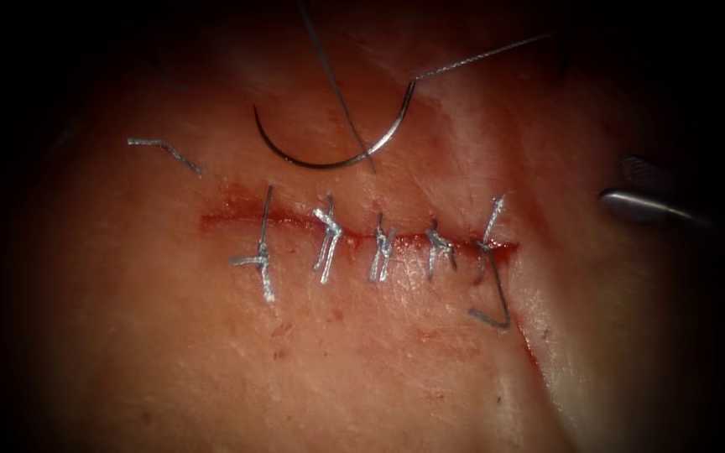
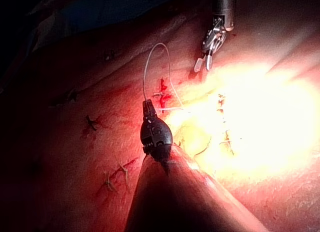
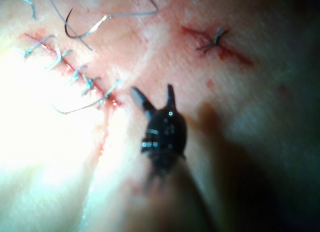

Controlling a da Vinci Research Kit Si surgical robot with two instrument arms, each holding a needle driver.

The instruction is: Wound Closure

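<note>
The curved needle (image 1: 322, 164) lies free on the tissue (image 1: 362, 361) above the cut (image 1: 354, 237), out of the tissue, with neither tool holding it. Thread (image 1: 480, 57) runs from its right end toward the upper right, and another strand (image 1: 337, 92) crosses over it. Several knotted stitches (image 1: 382, 252) span the cut. My right tool (image 1: 618, 186) hovers right of the cut's right end, its jaws open with nothing between them (image 3: 152, 94). The left tool (image 2: 148, 107) has its jaws shut on a loop of thread (image 2: 155, 49). The needle (image 3: 67, 24) also shows past the stitches.
A loose cut end of thread (image 1: 164, 149) lies on the tissue above the cut's left end. Red fluid lines the cut. Another stitched cut (image 3: 215, 41) sits on the tissue nearby, and older stitches (image 2: 90, 123) lie beside the left tool.
</note>
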